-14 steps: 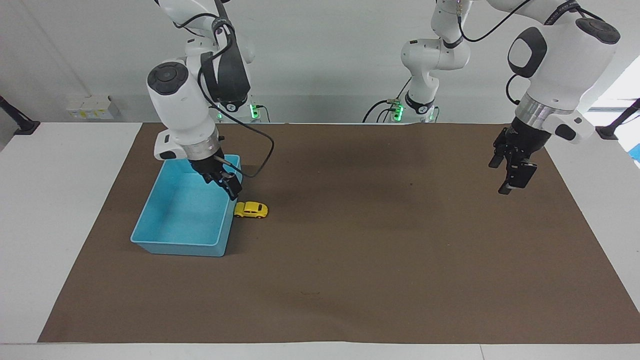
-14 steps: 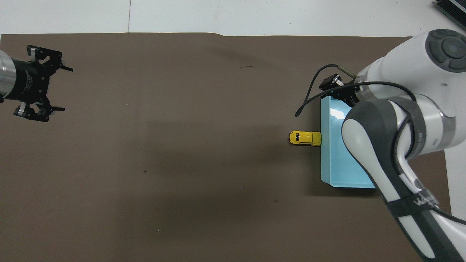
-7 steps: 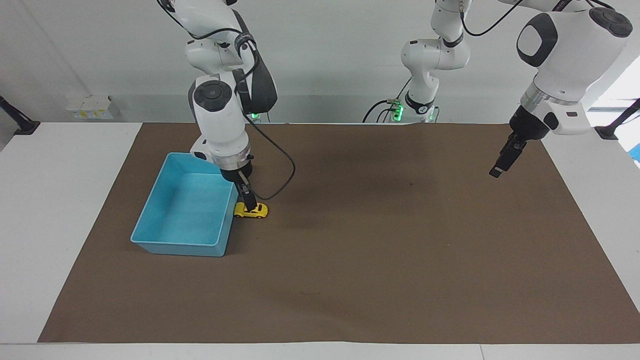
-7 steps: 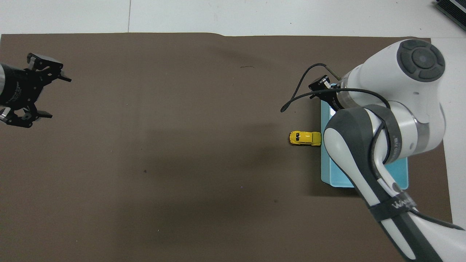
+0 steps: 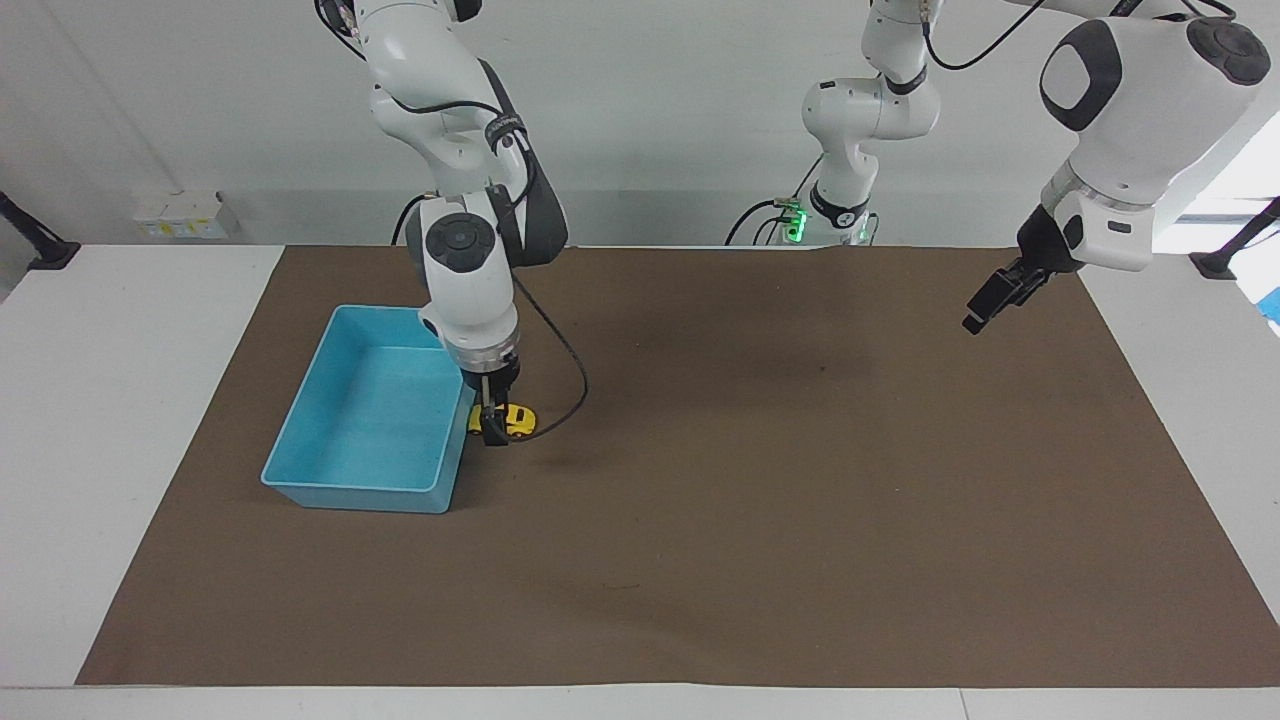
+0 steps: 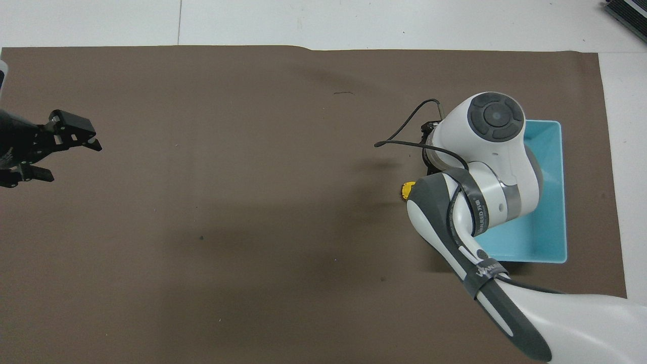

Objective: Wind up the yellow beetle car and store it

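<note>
The yellow beetle car [image 5: 518, 420] sits on the brown mat, close against the long wall of the blue bin [image 5: 350, 495] that faces the left arm's end of the table. My right gripper [image 5: 492, 428] is above the car and covers its end nearest the bin. In the overhead view the right arm hides that gripper and only the car's tip [image 6: 407, 189] shows beside the bin [image 6: 556, 202]. My left gripper [image 5: 985, 305] hangs open and empty in the air over the mat at the left arm's end; it also shows in the overhead view [image 6: 53, 156].
The brown mat [image 5: 750, 500] covers most of the white table. The blue bin has nothing in it. A black cable [image 5: 560, 400] loops from the right wrist down beside the car.
My right gripper swung from over the bin's rim and came down towards the yellow car. My left gripper turned and shifted a little. The car has not moved.
</note>
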Action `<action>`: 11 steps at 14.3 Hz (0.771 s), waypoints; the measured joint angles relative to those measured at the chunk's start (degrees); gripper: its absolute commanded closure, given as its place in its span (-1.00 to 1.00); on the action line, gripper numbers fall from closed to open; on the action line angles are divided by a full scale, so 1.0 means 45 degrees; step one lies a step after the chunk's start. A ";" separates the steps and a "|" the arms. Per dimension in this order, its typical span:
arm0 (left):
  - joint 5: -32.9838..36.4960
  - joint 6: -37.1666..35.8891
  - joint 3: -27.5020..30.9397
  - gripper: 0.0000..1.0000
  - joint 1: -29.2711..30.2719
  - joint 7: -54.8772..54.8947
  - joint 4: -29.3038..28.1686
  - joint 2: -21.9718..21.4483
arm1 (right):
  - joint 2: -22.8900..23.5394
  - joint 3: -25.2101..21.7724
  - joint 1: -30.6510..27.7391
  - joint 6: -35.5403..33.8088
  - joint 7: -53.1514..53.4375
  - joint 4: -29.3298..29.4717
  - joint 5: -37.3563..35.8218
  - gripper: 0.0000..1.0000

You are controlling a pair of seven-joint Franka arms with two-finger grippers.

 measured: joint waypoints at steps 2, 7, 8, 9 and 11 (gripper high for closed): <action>0.0000 -0.0011 0.0007 -1.00 0.0141 0.1975 0.0000 -0.0006 | 0.0164 0.0000 0.0133 0.0495 0.0743 -0.0478 -0.0499 -1.00; 0.0022 0.0003 0.0016 -1.00 0.0400 0.5630 0.0008 -0.0036 | 0.0368 0.0003 0.0488 0.1643 0.1752 -0.2004 -0.2477 -0.17; 0.0207 0.0020 0.0004 -1.00 0.0404 0.5758 0.0043 -0.0066 | 0.0369 0.0002 0.0488 0.1880 0.1872 -0.2232 -0.2730 0.67; 0.0498 0.0027 -0.0043 -1.00 0.0403 0.5819 0.0148 -0.0101 | 0.0369 0.0001 0.0487 0.2002 0.1893 -0.2358 -0.2858 1.00; 0.0803 0.0028 -0.0189 -1.00 0.0401 0.5831 0.0472 -0.0185 | 0.0358 0.0002 0.0493 0.2083 0.1893 -0.2388 -0.2889 1.00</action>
